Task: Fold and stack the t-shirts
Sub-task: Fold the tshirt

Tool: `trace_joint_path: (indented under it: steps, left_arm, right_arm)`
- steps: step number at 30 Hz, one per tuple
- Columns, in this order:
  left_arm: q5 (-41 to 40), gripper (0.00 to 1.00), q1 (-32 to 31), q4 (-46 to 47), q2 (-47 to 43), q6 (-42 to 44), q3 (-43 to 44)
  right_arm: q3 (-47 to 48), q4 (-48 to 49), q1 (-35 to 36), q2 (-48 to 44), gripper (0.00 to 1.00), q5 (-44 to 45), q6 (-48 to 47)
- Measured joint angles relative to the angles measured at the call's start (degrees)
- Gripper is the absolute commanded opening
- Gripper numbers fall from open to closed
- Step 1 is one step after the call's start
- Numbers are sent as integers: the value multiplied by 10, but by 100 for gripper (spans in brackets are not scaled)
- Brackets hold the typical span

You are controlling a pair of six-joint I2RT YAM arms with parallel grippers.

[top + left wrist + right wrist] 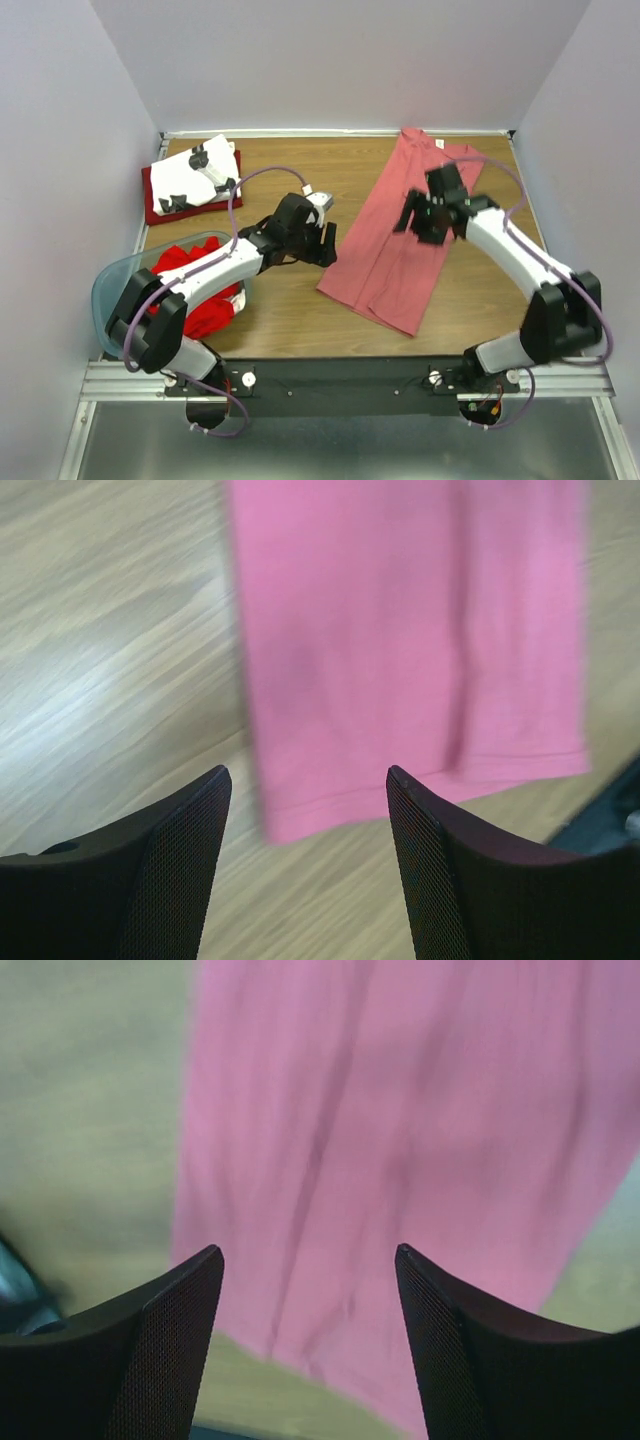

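The salmon-pink t-shirt (385, 255) lies folded lengthwise into a long strip on the table, collar at the far end. It covers the middle of the left wrist view (400, 650) and most of the right wrist view (420, 1160). My left gripper (322, 240) is open and empty, hovering just left of the strip's near part. My right gripper (418, 222) is open and empty above the strip's middle. A folded white t-shirt with black prints (198, 172) lies on a folded dark red t-shirt (158, 200) at the far left. Bright red t-shirts (205, 305) sit in the tub.
The translucent pale-blue plastic tub (115, 275) stands at the near left, under my left arm. Bare wooden table (290, 320) lies between the tub and the pink strip. White walls close the table's far and side edges.
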Motion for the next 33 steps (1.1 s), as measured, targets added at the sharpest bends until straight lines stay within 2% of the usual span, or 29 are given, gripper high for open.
trace_joint_path:
  steps: [3, 6, 11, 14, 19, 25, 33]
  left_arm:
    - [-13, 71, 23, -15, 0, 10, -35]
    - [-22, 71, 28, -18, 0, 14, -63]
    - [-23, 71, 29, -19, 0, 18, -101]
    - [-22, 70, 29, -14, -2, 21, -111]
    - [-17, 70, 30, 3, -1, 28, -111]
    - [1, 70, 31, 23, -2, 41, -111]
    - [18, 70, 31, 39, -1, 59, -111]
  right_arm:
    - [-129, -23, 43, -90, 75, 16, 58]
    - [-217, -65, 98, -184, 73, 36, 135]
    - [-288, -103, 198, -291, 70, 63, 273]
    - [-301, -129, 262, -290, 70, 82, 355]
    - [-313, -145, 317, -281, 69, 101, 452]
    - [-352, -176, 328, -324, 69, 117, 535]
    - [-386, -182, 331, -329, 68, 130, 580]
